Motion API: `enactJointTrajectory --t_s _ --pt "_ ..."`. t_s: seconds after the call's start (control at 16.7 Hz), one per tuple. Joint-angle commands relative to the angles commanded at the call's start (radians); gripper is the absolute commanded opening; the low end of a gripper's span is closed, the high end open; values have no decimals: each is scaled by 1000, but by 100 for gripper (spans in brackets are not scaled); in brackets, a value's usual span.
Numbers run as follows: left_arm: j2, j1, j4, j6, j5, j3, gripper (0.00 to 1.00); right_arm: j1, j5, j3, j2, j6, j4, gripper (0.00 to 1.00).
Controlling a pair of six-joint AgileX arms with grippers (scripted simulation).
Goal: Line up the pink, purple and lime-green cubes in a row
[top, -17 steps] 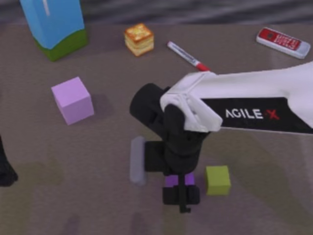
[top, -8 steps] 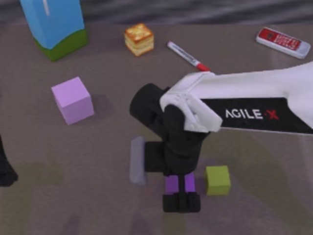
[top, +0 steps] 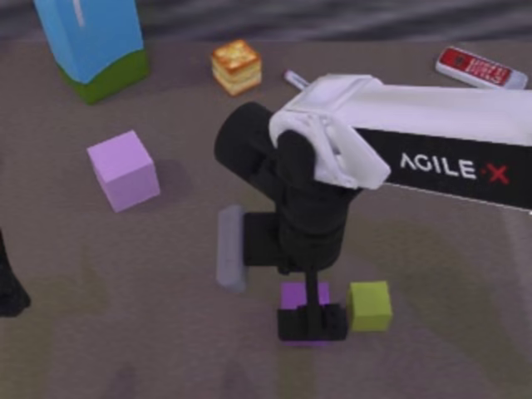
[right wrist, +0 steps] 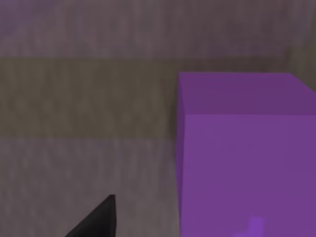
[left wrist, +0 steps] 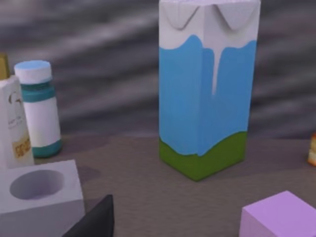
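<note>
Purple cube (top: 293, 295) stood beside lime-green cube (top: 370, 305); right pincer (top: 311, 322) above it, state indeterminate; pink cube (top: 123, 169) unplaced, well apart.

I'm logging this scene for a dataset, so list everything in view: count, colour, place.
pink cube: one, pale lilac-pink, table's left
purple cube: one, violet, near middle, under the right gripper
lime-green cube: one, right of the purple cube
milk carton: one, blue, white and green, far left corner
patterned block: one, orange-yellow, far edge
marker: one, white, mostly hidden by the right arm
red-and-white flat object: one, far right
bottle: one, white and teal, left wrist view only
left gripper: left edge, parked
right gripper: over the purple cube
</note>
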Motion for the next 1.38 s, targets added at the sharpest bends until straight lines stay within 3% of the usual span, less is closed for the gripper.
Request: enactJointTrajectory --t_s 0.48,0.72,0.96,1.38 --pt "9 -2 -6 3 3 9 100 -7 0 26 -27 2 -41 100" --pt "134 -26 -93 53 42 148 100 -49 -5 -44 -116 35 24 100" --pt "390 -65 -265 152 104 450 100 -136 -15 -193 -307 104 143 100" --pt "1045 -140 -675 393 184 1190 100 -348 -30 -585 -806 281 414 100"
